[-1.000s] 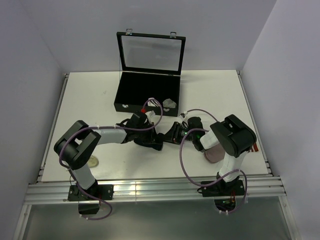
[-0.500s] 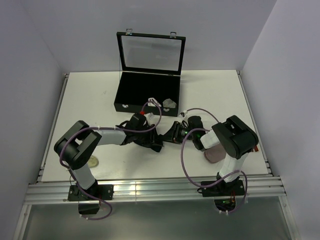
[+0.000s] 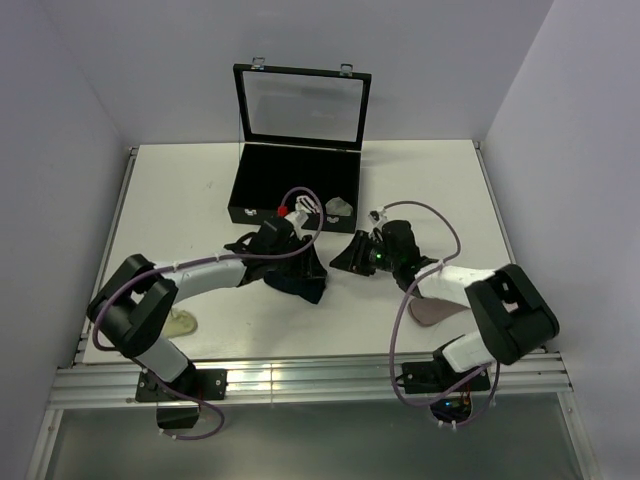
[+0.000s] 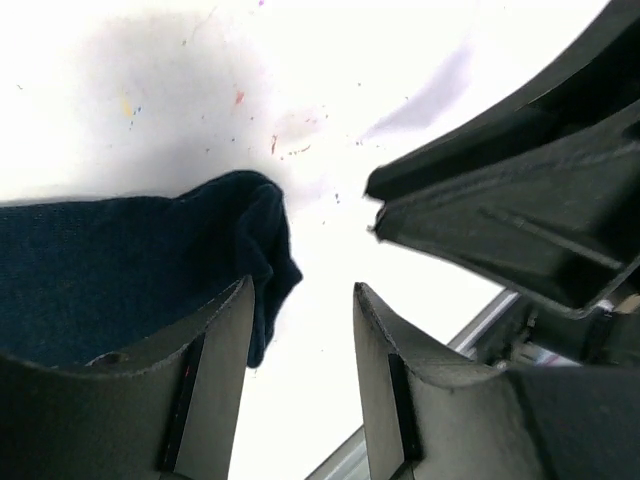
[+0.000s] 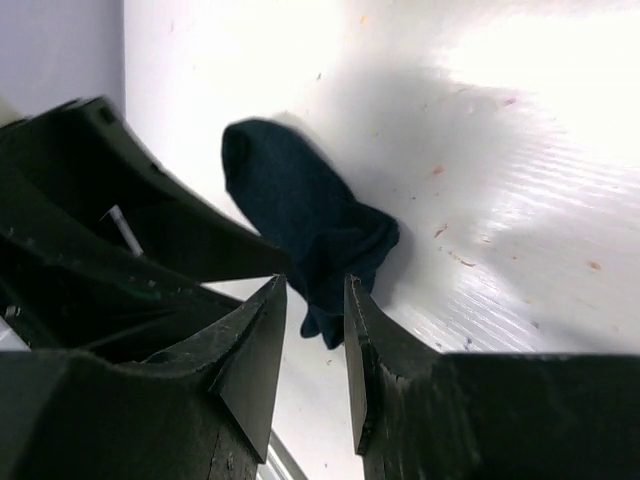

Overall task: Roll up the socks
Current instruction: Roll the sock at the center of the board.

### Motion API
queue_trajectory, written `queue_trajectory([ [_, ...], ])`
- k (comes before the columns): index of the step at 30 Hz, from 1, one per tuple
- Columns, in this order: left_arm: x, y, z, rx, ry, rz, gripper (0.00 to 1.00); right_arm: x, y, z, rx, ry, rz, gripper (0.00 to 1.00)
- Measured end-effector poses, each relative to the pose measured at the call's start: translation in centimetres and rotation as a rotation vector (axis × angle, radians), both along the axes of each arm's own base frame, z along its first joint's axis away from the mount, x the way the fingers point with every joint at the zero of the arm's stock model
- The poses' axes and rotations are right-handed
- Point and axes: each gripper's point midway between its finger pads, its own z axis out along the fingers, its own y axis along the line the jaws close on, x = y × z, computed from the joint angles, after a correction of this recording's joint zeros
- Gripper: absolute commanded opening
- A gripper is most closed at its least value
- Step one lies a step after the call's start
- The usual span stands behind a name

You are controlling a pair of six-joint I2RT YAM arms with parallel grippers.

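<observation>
A plain navy sock point(image 3: 306, 288) lies bunched on the white table at the centre; it also shows in the left wrist view point(image 4: 140, 265) and the right wrist view point(image 5: 300, 215). My left gripper point(image 3: 308, 272) hangs just over it, jaws open and empty point(image 4: 303, 285), with the sock's end beside the left finger. My right gripper point(image 3: 340, 260) faces it from the right, jaws a little apart and empty point(image 5: 313, 280), its tips just short of the sock. A greyish sock point(image 3: 436, 312) lies by the right arm. A pale sock point(image 3: 182, 323) lies at the front left.
An open black case point(image 3: 262, 190) with a raised glass lid stands at the back centre, a small white sock point(image 3: 340, 207) in its right corner. The two grippers are close together, tip to tip. The table's front edge has a metal rail point(image 3: 300, 378).
The right arm's elbow has swung out to the right and its gripper has drawn slightly back from the navy sock. The left arm has risen a little, showing more of the pale sock at front left.
</observation>
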Motion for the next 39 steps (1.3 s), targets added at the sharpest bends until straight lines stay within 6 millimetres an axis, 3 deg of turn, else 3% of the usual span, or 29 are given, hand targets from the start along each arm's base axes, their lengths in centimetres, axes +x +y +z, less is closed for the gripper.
queue_trajectory([
  [6, -1.1, -0.8, 1.0, 0.120, -0.122, -0.028, 0.47, 0.5, -1.9, 1.6, -0.087, -0.026, -0.082, 0.39],
  [12, -2.7, -1.2, 0.4, 0.228, -0.207, -0.032, 0.44, -0.1, -3.4, 0.9, -0.168, 0.026, -0.132, 0.38],
  [23, 0.5, 0.0, 1.7, 0.375, -0.333, 0.136, 0.51, -1.5, -4.6, 1.7, -0.184, 0.012, -0.149, 0.38],
  [30, 1.2, -0.7, 0.3, 0.423, -0.332, 0.118, 0.50, -2.5, -5.5, 0.0, -0.209, 0.064, -0.158, 0.38],
  [39, 1.6, -1.4, -1.3, 0.490, -0.329, 0.074, 0.47, -2.9, -5.6, -0.4, -0.197, 0.085, -0.149, 0.38],
])
